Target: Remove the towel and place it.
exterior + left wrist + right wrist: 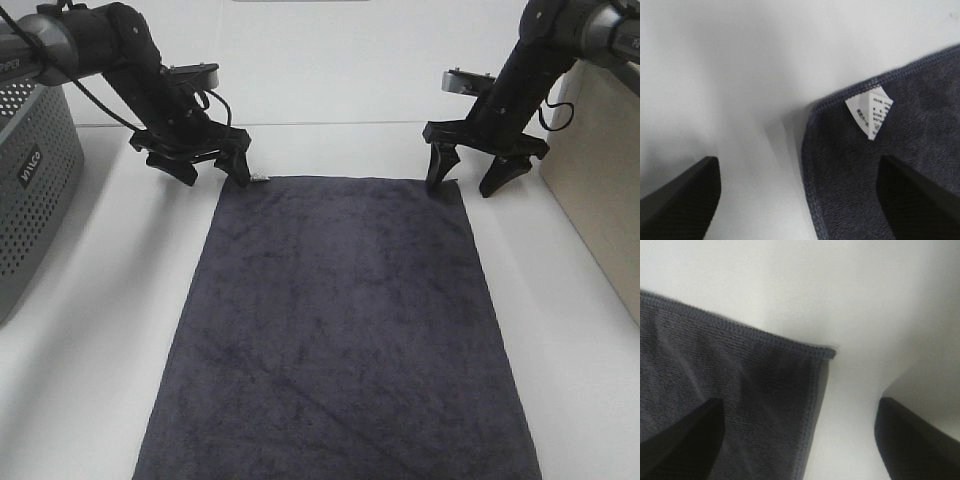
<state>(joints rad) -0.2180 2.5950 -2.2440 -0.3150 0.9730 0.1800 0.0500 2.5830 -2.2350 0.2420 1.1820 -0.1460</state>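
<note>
At the far left of the counter [90, 330] stands a grey perforated basket [35, 180], only partly in frame. Next along, the left arm [125, 55] reaches down to the far left corner of the towel [340, 330]. The left jaws are spread wide and hold nothing. In the wrist view 1 tip sits over bare counter and the other over cloth, with the corner and its small white tag [869, 111] between them. Whether the tips touch the surface I cannot tell.

The towel itself lies flat and unfolded down the middle of the counter, dark charcoal, its near end running out of frame. At its far right corner the right arm [535, 60] mirrors the first. The right jaws are likewise spread and empty, 1 tip over the hem and the other over white counter beyond it. Further right a beige box [600, 200] stands apart from the cloth.

With the towel laid flat and both pairs of jaws open at its 2 far corners, this looks like either the let-go that ends the placing or the lead-in to a 2-corner pick-up; the frames do not decide it. A let-go calls for both arms to rise straight up so that no tip drags the hem. A pick-up calls for each pair to settle around its corner and close in step with the other
</note>
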